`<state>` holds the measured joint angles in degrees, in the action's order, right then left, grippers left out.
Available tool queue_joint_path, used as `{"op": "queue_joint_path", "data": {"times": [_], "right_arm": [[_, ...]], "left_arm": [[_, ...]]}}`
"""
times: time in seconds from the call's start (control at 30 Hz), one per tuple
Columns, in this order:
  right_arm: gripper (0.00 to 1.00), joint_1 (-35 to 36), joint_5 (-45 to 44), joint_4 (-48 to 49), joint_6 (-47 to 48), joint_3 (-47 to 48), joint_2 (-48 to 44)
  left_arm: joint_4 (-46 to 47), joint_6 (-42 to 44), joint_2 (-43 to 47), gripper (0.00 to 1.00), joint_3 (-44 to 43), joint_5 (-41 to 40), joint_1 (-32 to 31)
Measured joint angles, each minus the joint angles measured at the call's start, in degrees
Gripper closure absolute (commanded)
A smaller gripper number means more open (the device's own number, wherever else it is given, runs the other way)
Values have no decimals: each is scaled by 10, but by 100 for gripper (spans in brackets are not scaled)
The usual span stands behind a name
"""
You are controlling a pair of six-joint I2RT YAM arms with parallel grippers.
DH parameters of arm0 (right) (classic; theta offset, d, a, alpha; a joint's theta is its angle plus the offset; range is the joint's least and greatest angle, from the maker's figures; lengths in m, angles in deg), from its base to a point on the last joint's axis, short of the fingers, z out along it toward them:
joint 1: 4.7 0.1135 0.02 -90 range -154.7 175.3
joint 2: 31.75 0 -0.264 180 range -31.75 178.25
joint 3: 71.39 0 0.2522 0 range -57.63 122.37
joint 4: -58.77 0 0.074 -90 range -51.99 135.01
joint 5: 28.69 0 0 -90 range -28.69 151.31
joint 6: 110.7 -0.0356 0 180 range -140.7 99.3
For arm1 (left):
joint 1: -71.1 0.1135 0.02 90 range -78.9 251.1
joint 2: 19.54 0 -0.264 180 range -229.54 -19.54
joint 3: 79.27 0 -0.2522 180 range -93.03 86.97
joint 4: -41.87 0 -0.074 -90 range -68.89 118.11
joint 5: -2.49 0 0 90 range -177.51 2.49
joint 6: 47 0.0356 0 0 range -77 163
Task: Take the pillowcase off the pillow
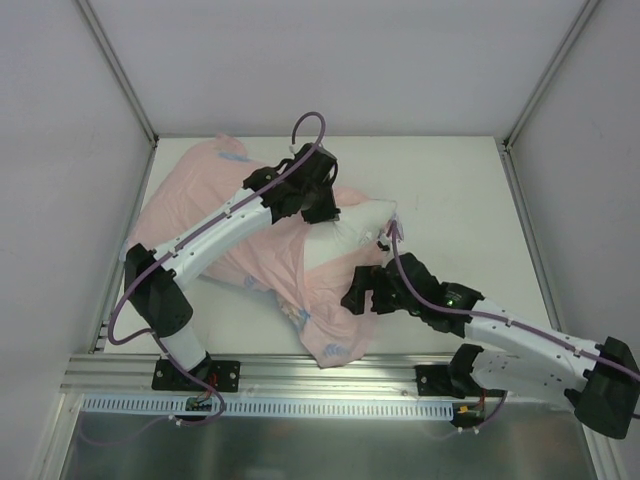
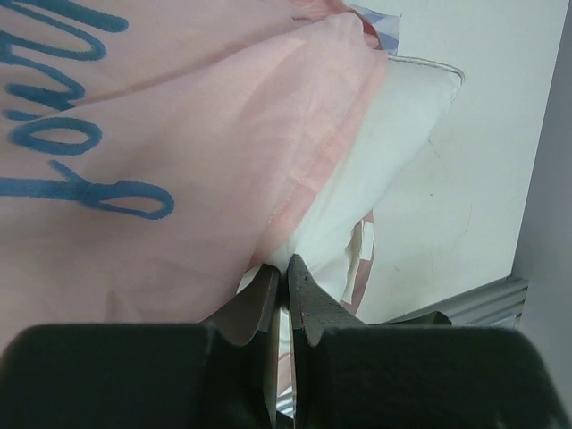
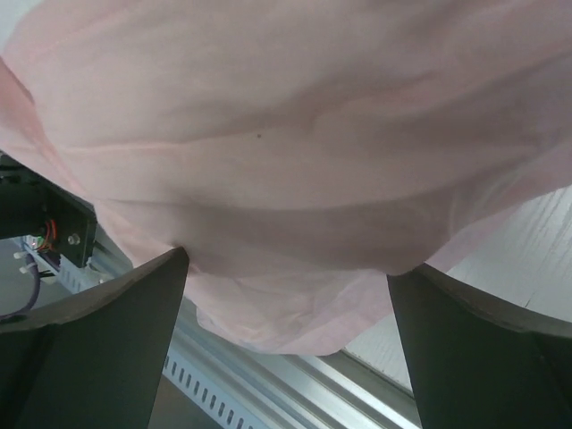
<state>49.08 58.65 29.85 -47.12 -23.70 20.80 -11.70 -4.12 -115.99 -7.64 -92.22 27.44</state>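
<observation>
Shows a white table (image 1: 450, 200) from above. Boxed in behind, left and right of the table by pale grey wall panels (image 1: 330, 60), joined above the table's far corners by slim aluminium posts (image 1: 115, 68). Bordered along the table's near edge by a silver rail (image 1: 330, 368), then a white slotted strip (image 1: 330, 407), then a dull metal sheet (image 1: 300, 450). Lit softly and evenly.

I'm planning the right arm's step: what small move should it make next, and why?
Probably close the right gripper on the pillowcase. Its jaws stand wide open with the pink cloth bulging between them, not yet gripped. The left gripper is shut at the hem where the pillow pokes out. A grip there would likely let the right arm pull the cover.
</observation>
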Motion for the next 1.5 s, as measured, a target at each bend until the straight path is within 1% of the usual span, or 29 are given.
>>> {"op": "queue_joint_path", "data": {"times": [0.07,0.1,0.13,0.17,0.2,0.3,0.33,0.37,0.43,0.47,0.5,0.57,0.6,0.63,0.8,0.97,1.07,1.13,1.27,1.33,1.4,1.5], "right_arm": [[15,10,-13,16,-1,0,21],[24,13,-17,32,-3,-1,39],[38,16,-18,41,-5,-1,52],[44,22,-22,56,-11,-1,73],[58,28,-26,67,-16,-2,88],[76,59,-42,96,-37,-10,111],[84,72,-45,105,-47,-13,115],[87,91,-54,123,-62,-20,119],[88,118,-66,146,-87,-26,129],[85,131,-72,156,-98,-28,137],[75,143,-75,162,-108,-28,146],[74,163,-79,164,-127,-28,160],[90,173,-81,163,-133,-28,168],[99,181,-82,162,-138,-28,176],[99,199,-98,159,-162,-34,189],[99,202,-129,146,-168,-38,172],[99,205,-154,115,-159,-38,130],[99,206,-174,93,-147,-38,82],[99,206,-208,75,-134,-41,-16],[99,206,-215,69,-137,-52,-41],[99,206,-213,66,-146,-68,-38],[99,219,-202,72,-161,-82,21]], "left_arm": [[-1,0,0,100,-2,0,2],[-2,0,0,100,-3,0,3],[-2,0,0,100,-5,0,3],[-2,0,0,100,-6,0,4],[-2,0,0,100,-7,0,6],[-10,0,0,100,-9,1,13],[-16,-1,0,100,-11,2,17],[-24,-1,0,100,-15,4,22],[-39,-1,-1,100,-24,11,33],[-44,0,-1,100,-29,15,40],[-49,0,-2,100,-34,17,48],[-51,0,-3,100,-43,20,67],[-50,0,-4,100,-49,23,78],[-48,-1,-5,100,-54,26,90],[-34,-1,-4,100,-64,34,138],[-33,0,-4,100,-64,47,149],[-26,-1,1,100,-55,47,149],[-23,-1,7,100,-48,47,149],[-16,-7,21,100,-42,48,157],[-10,-14,26,100,-42,51,166],[-9,-20,30,100,-43,58,174],[-15,-30,31,100,-48,64,179]]}}
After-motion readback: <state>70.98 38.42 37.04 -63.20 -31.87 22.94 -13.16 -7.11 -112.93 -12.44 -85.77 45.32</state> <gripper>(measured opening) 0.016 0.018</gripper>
